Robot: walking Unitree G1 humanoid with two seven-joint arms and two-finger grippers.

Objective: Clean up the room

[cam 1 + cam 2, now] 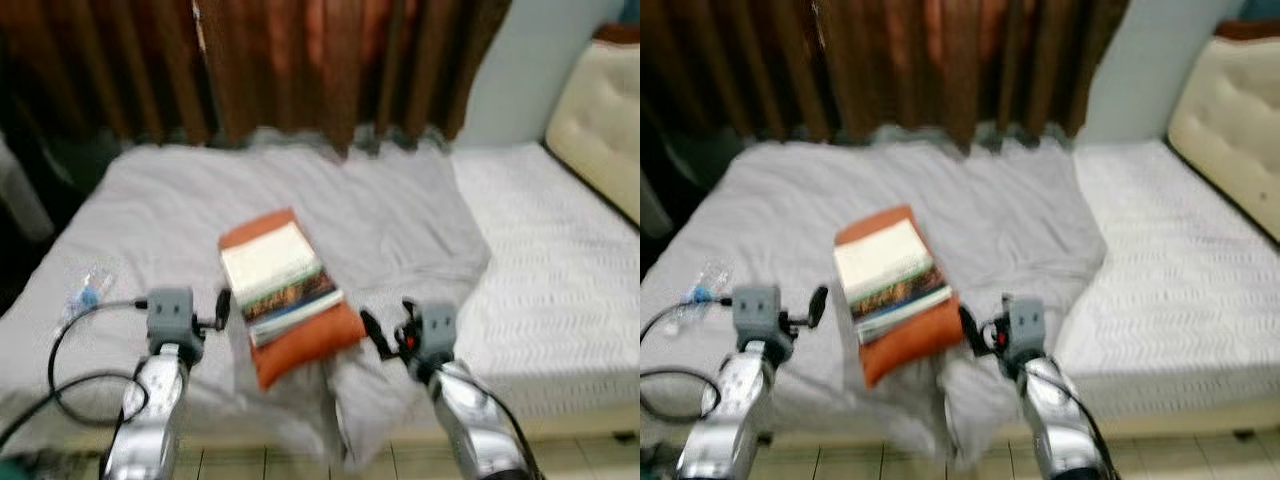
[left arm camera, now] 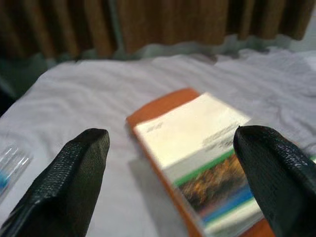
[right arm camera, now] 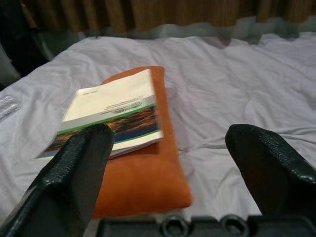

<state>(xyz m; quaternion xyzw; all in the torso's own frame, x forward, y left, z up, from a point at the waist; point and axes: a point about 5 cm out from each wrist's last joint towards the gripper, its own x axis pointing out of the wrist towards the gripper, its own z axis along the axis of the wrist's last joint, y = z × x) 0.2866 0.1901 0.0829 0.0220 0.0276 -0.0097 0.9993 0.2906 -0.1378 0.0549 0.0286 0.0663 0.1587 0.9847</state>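
In the left eye view we stood at the long side of a bed (image 1: pixel 300 210) covered w/ a grey sheet. A book (image 1: pixel 278 278) lay flat on an orange pillow (image 1: pixel 305 345), and both were on the sheet near the bed's edge, approx. between our two arms. Our left hand (image 1: pixel 222 308) hovered just beside the pillow's left side; our right hand (image 1: pixel 385 330) hovered near its right corner. Neither touched anything. A small clear plastic item w/ a blue part (image 1: pixel 88 293) lay on the sheet, well to the left. Brown curtains (image 1: pixel 300 60) hung behind the bed, and a cream headboard (image 1: pixel 600 120) was at the far right.

The right eye view showed the same scene, a bit blurred, w/ tiles of floor (image 1: pixel 890 462) under the bed's edge.

In the left wrist view the two fingers were spread wide, w/ nothing between them. The book and pillow were ahead of them, not yet reached.

In the right wrist view the fingers were also wide apart and empty. The book sat on the pillow's far half, w/ the bare orange part nearer to us.

Our judgement: the tidying was at an early stage. The book, the pillow and the plastic item were not yet picked up. The sheet looked wrinkled too, so probably it was left to straighten.
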